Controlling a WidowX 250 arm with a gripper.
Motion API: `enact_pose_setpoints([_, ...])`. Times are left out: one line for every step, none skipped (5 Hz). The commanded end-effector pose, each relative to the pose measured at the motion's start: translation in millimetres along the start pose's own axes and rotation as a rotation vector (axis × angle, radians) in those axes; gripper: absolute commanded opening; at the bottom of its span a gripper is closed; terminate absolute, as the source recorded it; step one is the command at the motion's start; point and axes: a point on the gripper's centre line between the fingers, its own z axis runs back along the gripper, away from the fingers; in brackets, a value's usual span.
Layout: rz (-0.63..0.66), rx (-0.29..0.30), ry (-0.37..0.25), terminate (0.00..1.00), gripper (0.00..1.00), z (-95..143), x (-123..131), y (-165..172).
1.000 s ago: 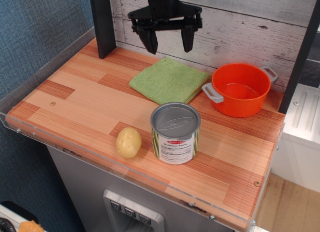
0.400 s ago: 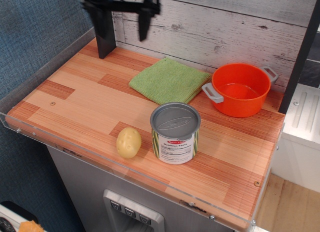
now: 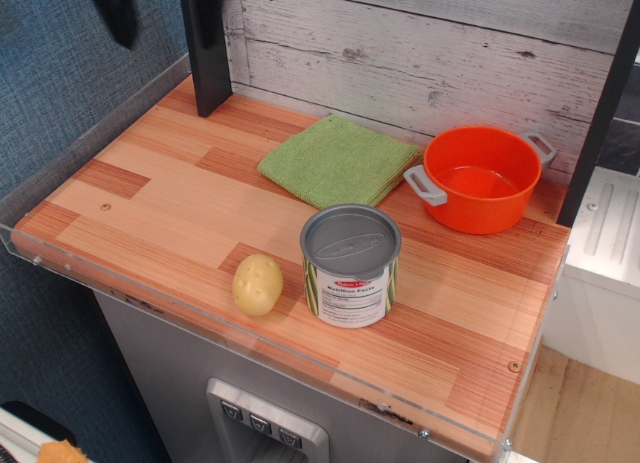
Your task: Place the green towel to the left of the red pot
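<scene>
The green towel (image 3: 338, 161) lies flat and folded on the wooden counter, just left of the red pot (image 3: 483, 178), with its right corner close to the pot's near grey handle. The pot stands upright and empty at the back right. My gripper (image 3: 163, 11) is high at the top left corner of the view, blurred, well up and left of the towel. Its jaws stand apart and hold nothing. One finger (image 3: 122, 18) shows against the blue wall; the other merges with the dark post.
A labelled tin can (image 3: 351, 265) with a grey lid stands in front of the towel. A potato (image 3: 258, 284) lies left of the can near the front edge. A dark post (image 3: 207, 58) rises at the back left. A clear acrylic rim (image 3: 60, 168) borders the counter.
The gripper has moved left and up, from above the towel to the top left corner of the view. It stays open and empty. Towel, pot, can and potato have not moved.
</scene>
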Motion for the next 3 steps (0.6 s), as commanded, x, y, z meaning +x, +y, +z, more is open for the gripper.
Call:
enact_pose_setpoints([0.082, 0.015, -0.057, 0.0, 1.0, 4.8, 48.3, 20.5])
enact_pose_setpoints([0.119, 0.026, -0.073, 0.0, 1.0, -4.7, 64.3, 28.5])
enact_pose_setpoints([0.119, 0.026, -0.073, 1.0, 1.0, -4.7, 64.3, 28.5])
